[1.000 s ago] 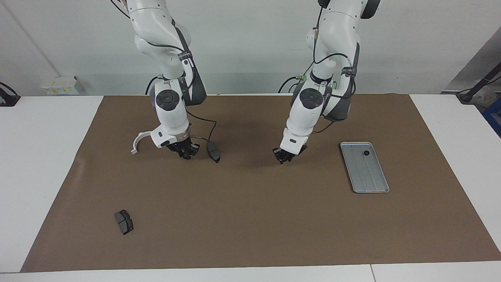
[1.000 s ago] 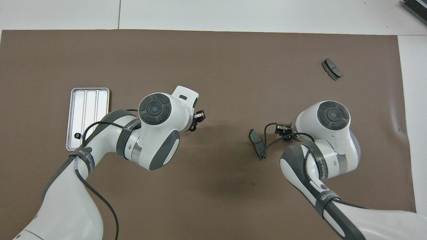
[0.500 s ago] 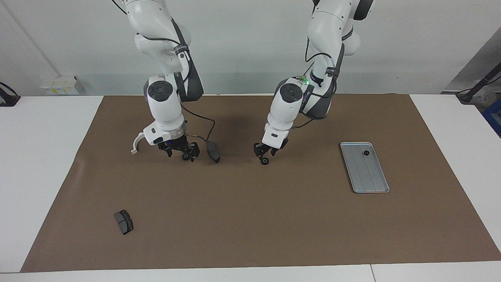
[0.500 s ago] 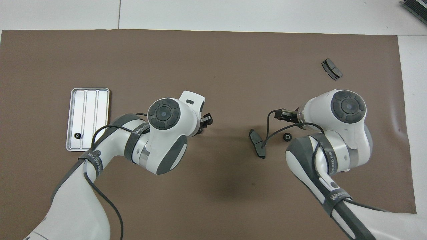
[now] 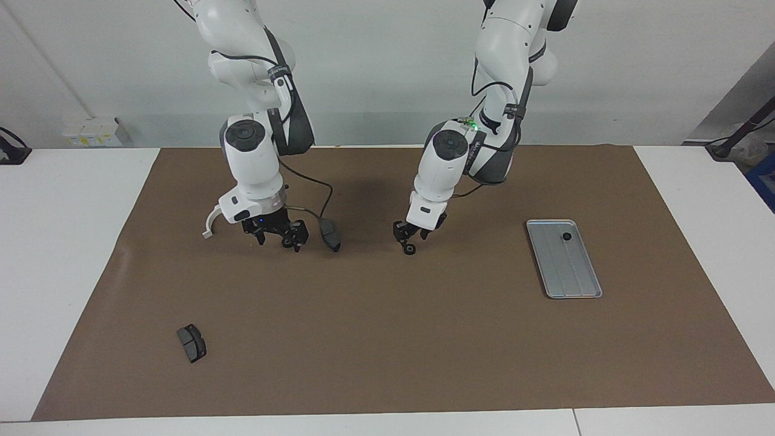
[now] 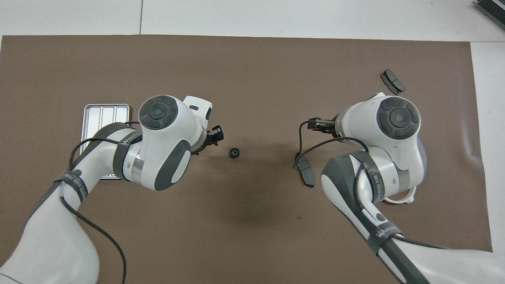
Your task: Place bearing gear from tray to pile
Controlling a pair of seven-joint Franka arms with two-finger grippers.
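Note:
A small black bearing gear [image 6: 234, 153] lies on the brown mat, between the tray and the pile. My left gripper [image 6: 215, 136] hangs open beside it with nothing in it; in the facing view the left gripper [image 5: 407, 235] is just above the gear [image 5: 410, 250]. Another gear [image 5: 567, 236] sits in the silver tray [image 5: 572, 278]. My right gripper [image 5: 277, 235] hovers open and holding nothing, over the pile's dark brake pad [image 5: 330, 235] and white half-ring bracket [image 5: 210, 223]. A small dark part [image 5: 295, 244] shows beneath it.
A second brake pad [image 5: 191, 343] lies apart, farther from the robots at the right arm's end of the mat. The right arm's cable hangs down by the nearer brake pad [image 6: 303, 172]. The left arm covers part of the tray [image 6: 103, 114] from above.
The left gripper has opened and let a gear down onto the mat, then drawn back toward the tray. The right gripper has opened wider and risen from the pile.

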